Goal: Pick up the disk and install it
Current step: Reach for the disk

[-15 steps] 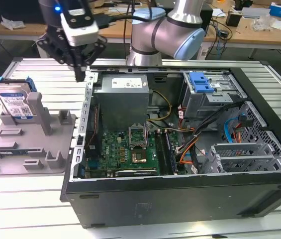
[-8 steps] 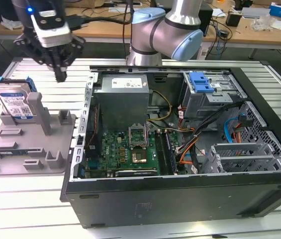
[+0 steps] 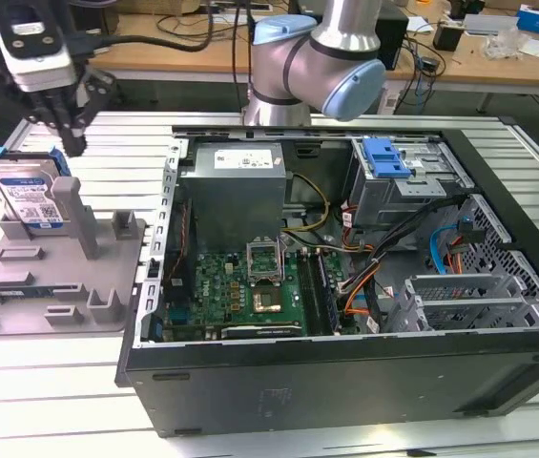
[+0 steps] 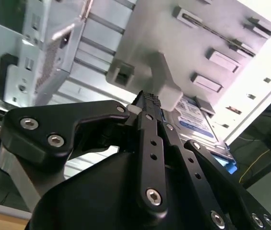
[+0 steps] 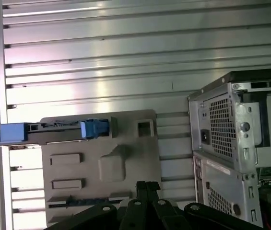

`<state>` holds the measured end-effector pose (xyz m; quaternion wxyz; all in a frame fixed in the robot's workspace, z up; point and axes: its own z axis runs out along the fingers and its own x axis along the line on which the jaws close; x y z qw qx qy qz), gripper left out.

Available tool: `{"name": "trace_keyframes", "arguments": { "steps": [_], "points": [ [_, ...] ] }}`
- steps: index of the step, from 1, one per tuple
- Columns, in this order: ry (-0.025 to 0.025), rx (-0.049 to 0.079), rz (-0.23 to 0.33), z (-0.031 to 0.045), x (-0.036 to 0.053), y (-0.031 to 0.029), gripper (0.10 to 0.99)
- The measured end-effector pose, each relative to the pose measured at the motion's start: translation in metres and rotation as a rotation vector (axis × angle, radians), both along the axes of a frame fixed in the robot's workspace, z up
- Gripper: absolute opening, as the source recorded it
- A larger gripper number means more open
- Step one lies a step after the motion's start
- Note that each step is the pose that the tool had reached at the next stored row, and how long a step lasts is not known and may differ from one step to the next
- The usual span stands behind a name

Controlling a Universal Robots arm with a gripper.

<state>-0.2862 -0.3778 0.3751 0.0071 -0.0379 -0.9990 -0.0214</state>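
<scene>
The black gripper (image 3: 73,145), fingers closed and empty, hung over the grey plastic holder (image 3: 59,286) where the silver, blue-framed disk (image 3: 31,196) stood upright; descending unopened risked striking its edge.

Hand (image 4: 148,99) closed, empty, near disk (image 4: 193,118) on grey fixture (image 4: 149,28).

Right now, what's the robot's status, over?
Gripper shut, empty, hovering over the disk. Disk upright in grey holder, outside the open computer case. Holder's grey post close beside it.
</scene>
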Motion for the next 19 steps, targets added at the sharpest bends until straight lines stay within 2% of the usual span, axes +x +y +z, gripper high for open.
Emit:
{"name": "trace_keyframes", "arguments": {
  "steps": [8,16,18,19],
  "points": [
    [0.0035,0.0,0.0,-0.0052,-0.0357,0.0122,0.106],
    [0.0063,0.0,0.0,-0.0102,-0.0696,0.0304,0.106],
    [0.0076,0.0,0.0,-0.012,-0.0829,0.0379,0.106],
    [0.008,0.0,0.0,-0.0124,-0.0867,0.0399,0.106]
  ]
}}
